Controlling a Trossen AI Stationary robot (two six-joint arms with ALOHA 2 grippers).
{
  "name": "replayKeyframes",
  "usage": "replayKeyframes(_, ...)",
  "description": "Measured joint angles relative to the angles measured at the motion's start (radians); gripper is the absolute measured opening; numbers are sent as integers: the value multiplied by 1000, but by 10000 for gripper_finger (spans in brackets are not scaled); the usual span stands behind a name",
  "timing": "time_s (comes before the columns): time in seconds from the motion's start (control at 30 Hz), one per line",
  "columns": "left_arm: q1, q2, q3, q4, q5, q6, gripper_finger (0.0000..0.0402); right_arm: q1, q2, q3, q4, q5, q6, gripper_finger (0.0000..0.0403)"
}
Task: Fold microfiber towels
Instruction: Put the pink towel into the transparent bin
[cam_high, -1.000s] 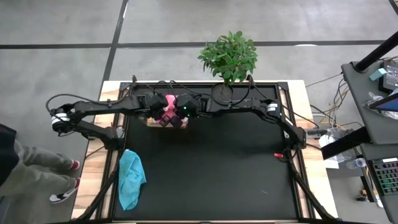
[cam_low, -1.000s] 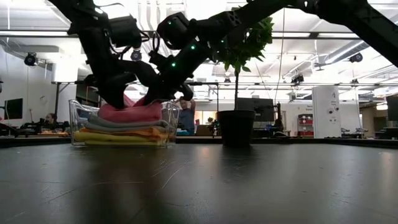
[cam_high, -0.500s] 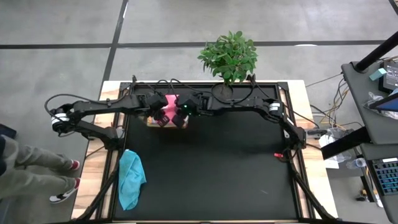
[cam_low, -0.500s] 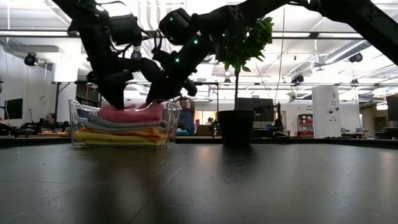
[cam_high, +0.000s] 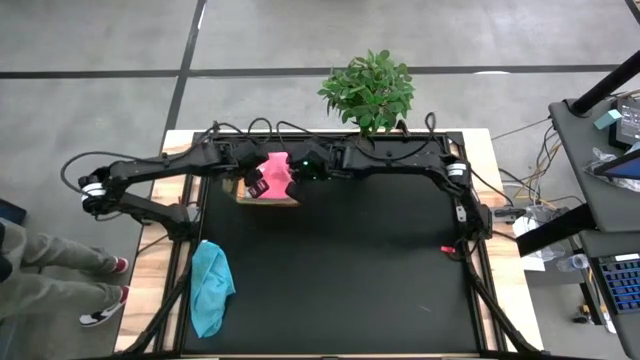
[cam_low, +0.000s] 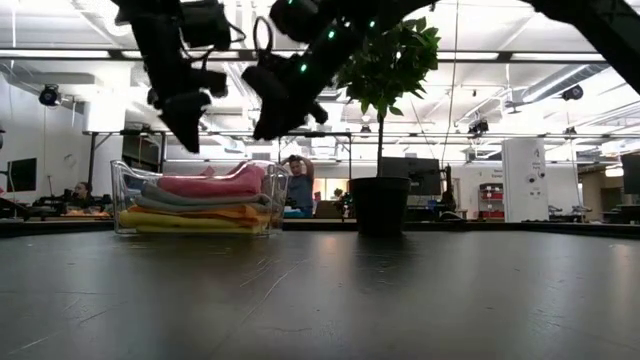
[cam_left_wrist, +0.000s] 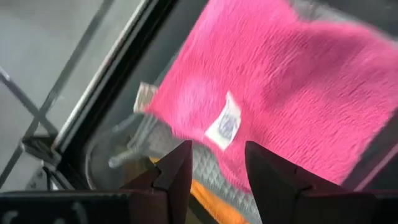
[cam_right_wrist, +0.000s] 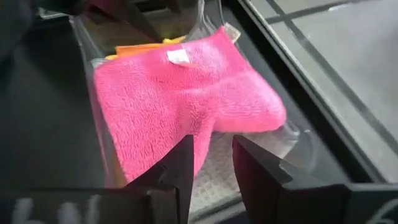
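From above, we list a black table (cam_high: 340, 270) with a clear plastic box (cam_high: 268, 197) near its far left corner, a pink towel (cam_high: 276, 167) lying on top of the stack inside. Left gripper (cam_high: 257, 183) and right gripper (cam_high: 297, 176) both hang over the box, one at each side of the pink towel. A teal towel (cam_high: 209, 287) lies crumpled at the table's left edge, well apart from the box. A potted plant (cam_high: 369, 92) stands at the far edge; a person's legs (cam_high: 55, 270) show on the floor at left.

At table height, we record the box (cam_low: 196, 200) holding a folded stack: pink towel (cam_low: 212, 184) uppermost, a white-grey towel (cam_low: 190, 201) under it, then an orange towel (cam_low: 245, 211) and a yellow towel (cam_low: 165, 221) lowest. Left gripper (cam_low: 187, 120) and right gripper (cam_low: 268, 115) hang above the stack, clear of it.

Left wrist view: fingers (cam_left_wrist: 176, 174) stand parted, nothing between them; pink towel (cam_left_wrist: 292, 93) with a small white label (cam_left_wrist: 224, 125) lies beyond.

Right wrist view: fingers (cam_right_wrist: 181, 168) parted and empty over the pink towel (cam_right_wrist: 180, 99), which lies in the box (cam_right_wrist: 298, 149).
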Motion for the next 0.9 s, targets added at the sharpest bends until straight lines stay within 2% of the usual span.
replayKeyframes(0.17, -1, -39, -24, 63, 11, 101, 125, -1, -24, 1, 10, -8, -52, 62)
replayKeyframes(0.3, 12, -80, -97, 169, 13, 124, 87, -11, -4, 0, 84, -29, -84, 16)
replayKeyframes(0.5, 42, -85, -234, 498, 19, 182, 11, -44, 61, 1, 260, -107, -70, 9)
replayKeyframes(0.63, 82, -85, -300, 597, 17, 177, 6, -59, 131, 44, 285, -131, -52, 8)
replayKeyframes(0.73, 99, -86, -347, 677, 19, 173, 2, -62, 186, 90, 240, -132, -64, 8)
replayKeyframes(0.8, 103, -82, -372, 693, 23, 163, 1, -62, 216, 133, 149, -126, -78, 8)
replayKeyframes(0.9, 110, -63, -404, 717, 25, 131, 1, -62, 237, 176, 47, -69, -101, 8)
